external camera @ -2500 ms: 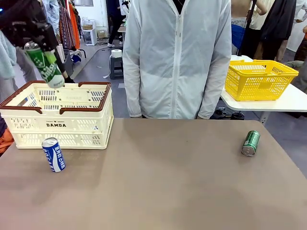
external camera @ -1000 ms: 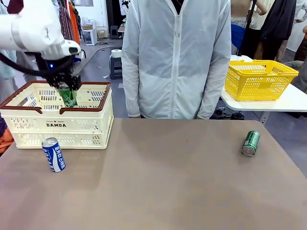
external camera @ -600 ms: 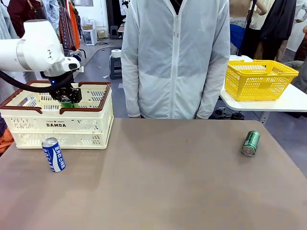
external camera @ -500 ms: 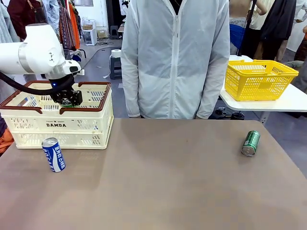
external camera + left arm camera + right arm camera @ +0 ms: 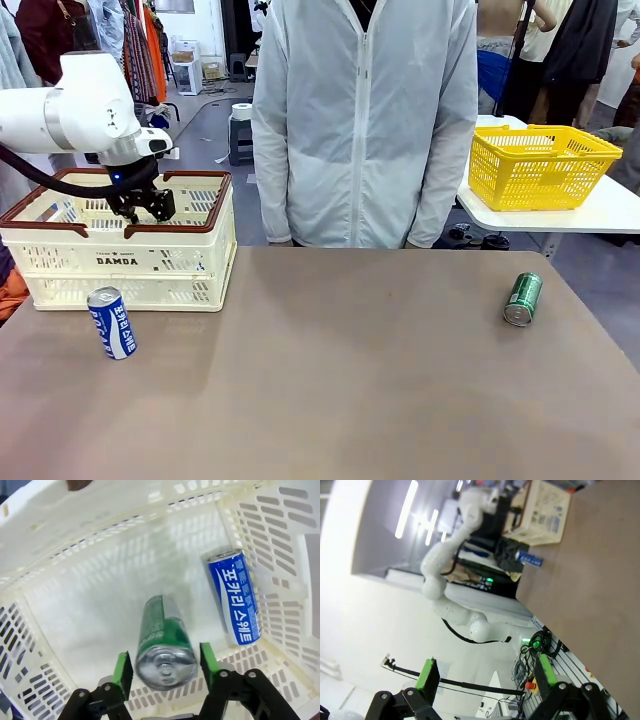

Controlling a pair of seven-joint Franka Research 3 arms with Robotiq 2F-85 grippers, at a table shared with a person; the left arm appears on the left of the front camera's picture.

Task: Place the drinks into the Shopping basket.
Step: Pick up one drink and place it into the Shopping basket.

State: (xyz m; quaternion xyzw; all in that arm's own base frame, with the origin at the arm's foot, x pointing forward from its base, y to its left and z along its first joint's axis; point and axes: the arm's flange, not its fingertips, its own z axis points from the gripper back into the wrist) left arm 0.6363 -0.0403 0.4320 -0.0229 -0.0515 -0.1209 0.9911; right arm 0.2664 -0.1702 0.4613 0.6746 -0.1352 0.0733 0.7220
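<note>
A: Quick rundown, biggest first?

B: You've got the brown table (image 5: pixel 350 400), w/ a person (image 5: pixel 365 120) in a white zip jacket standing at the far edge. The Shopping basket (image 5: pixel 120 262) sits at the table's far-left corner. A yellow mesh basket (image 5: pixel 540 170) is well apart, on a separate white table far right.

A: And your arms?

B: Your L gripper (image 5: pixel 147 206) is down inside the Shopping basket, below the brown rim. The wrist cam shows its green pads (image 5: pixel 123 667) partly spread, one each side of the green can (image 5: pixel 161 635) at its silver top. I can't tell if they press it or sit just clear. The can is tilted, top toward the cam, over the basket floor. Your R gripper (image 5: pixel 486 674) is wide apart, nothing btwn the fingers.

A: Other drinks?

B: One blue can (image 5: pixel 235 597) lies on the basket floor along a slotted wall. A second blue can (image 5: pixel 112 322) stands on the table just in front of the basket, leaning a bit. The slim green can (image 5: pixel 522 299) lies on its side near the table's right edge.
</note>
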